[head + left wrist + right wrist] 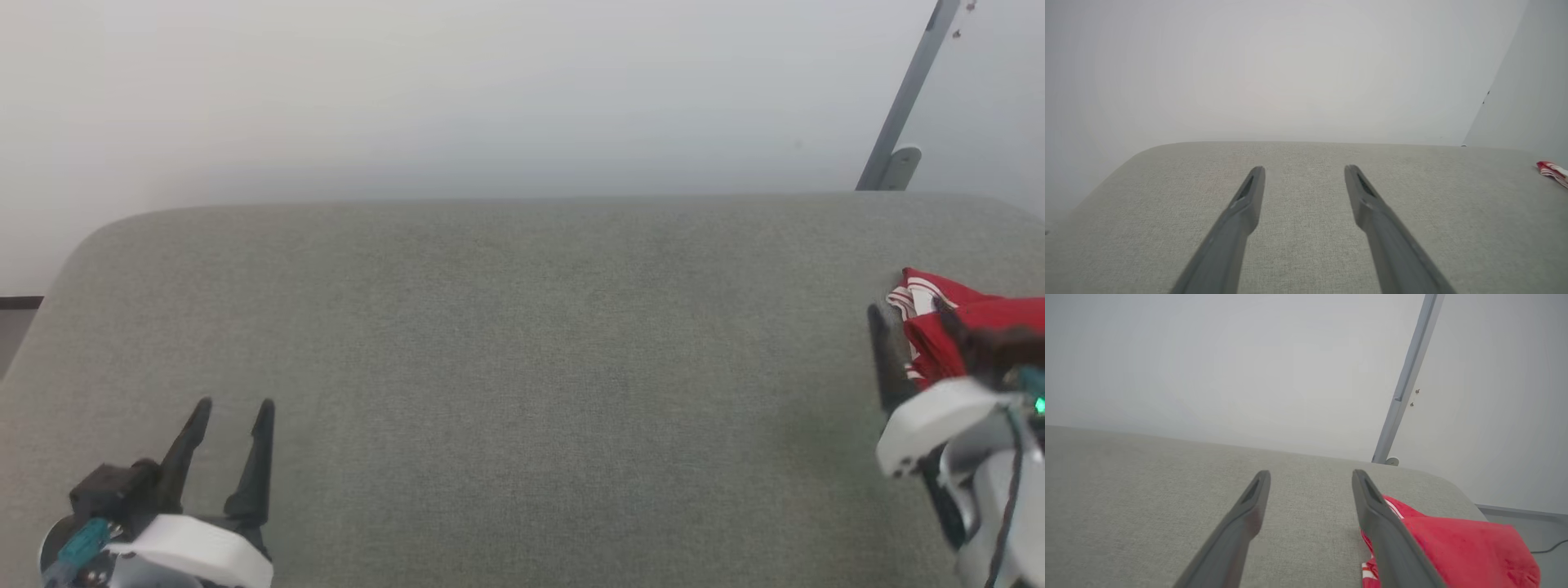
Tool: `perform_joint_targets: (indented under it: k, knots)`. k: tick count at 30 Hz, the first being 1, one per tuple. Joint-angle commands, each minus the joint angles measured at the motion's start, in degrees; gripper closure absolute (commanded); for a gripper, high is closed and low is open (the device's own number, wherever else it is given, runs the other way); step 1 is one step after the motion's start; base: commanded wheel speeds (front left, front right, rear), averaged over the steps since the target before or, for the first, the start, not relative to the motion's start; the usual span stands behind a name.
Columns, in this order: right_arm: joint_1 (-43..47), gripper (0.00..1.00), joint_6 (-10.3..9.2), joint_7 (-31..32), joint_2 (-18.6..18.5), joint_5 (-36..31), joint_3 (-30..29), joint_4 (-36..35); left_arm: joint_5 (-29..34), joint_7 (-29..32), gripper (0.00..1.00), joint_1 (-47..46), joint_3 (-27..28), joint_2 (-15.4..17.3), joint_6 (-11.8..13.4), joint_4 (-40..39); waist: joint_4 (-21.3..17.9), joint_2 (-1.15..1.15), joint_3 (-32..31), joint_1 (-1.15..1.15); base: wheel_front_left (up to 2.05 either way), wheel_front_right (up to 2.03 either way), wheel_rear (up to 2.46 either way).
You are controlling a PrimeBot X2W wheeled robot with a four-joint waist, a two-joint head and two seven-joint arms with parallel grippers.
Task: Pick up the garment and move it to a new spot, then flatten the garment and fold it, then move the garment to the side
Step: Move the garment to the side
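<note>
**Supervisor:** Status of the task?

**Inspector:** Nothing is held. The left gripper sits at the near left of the grey upholstered surface, jaws spread wide with only bare fabric between them. The right gripper is also spread wide. It hangs at the left edge of the garment, and one finger crosses in front of the red cloth. It does not touch the cloth.

**Supervisor:** And the garment itself?

**Inspector:** It lies in a low, compact red pile at the far right end of the surface, striped trim showing on its left side. The views do not settle whether it is a folded pack or a loose heap. If it is a heap, my judgement is that every step is outstanding: pick-up, relocation, flattening, folding and the final shift aside.

**Supervisor:** Edges and working room?

**Inspector:** The garment sits near the rounded right end of the surface, with floor beyond it, so a careless drag could take it over. The far edge meets the wall, and a slanted metal pole rises behind the right end. The wide middle between the two grippers offers ample room for spreading and folding.
</note>
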Motion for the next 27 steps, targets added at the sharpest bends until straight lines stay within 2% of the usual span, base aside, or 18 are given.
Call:
perform_joint_targets:
  k: [1, 8, 13, 27]
  knots:
    - [2.7, 0.00, -0.09, -0.2, 1.2, -1.3, -1.3, -2.2, 1.0, -0.3, 0.00, 1.2, 1.0, -0.2, -0.1, -0.1, 0.2, 0.00, -0.2, 0.00, 0.00, 0.00, 0.00]
    - [9.5, 0.00, -0.08, -0.2, 5.6, -4.1, -4.6, -9.7, 0.4, -0.3, 0.00, 3.8, 1.8, 0.0, -0.1, -0.2, 0.6, 0.00, -0.6, 0.00, 0.00, 0.00, 0.00]
    - [14.6, 0.00, -0.08, -0.3, 8.7, -5.0, -6.3, -14.6, 3.2, -0.3, 0.00, 5.3, 4.6, -1.1, -0.1, -0.2, 1.0, 0.00, -0.9, 0.00, 0.00, 0.00, 0.00]
    - [21.9, 0.00, -0.08, -0.3, 12.8, -6.3, -8.0, -22.2, 5.2, -0.3, 0.00, 7.5, 7.4, -2.8, -0.1, -1.6, 0.8, 0.00, -1.2, 0.00, 0.00, 0.00, 0.00]
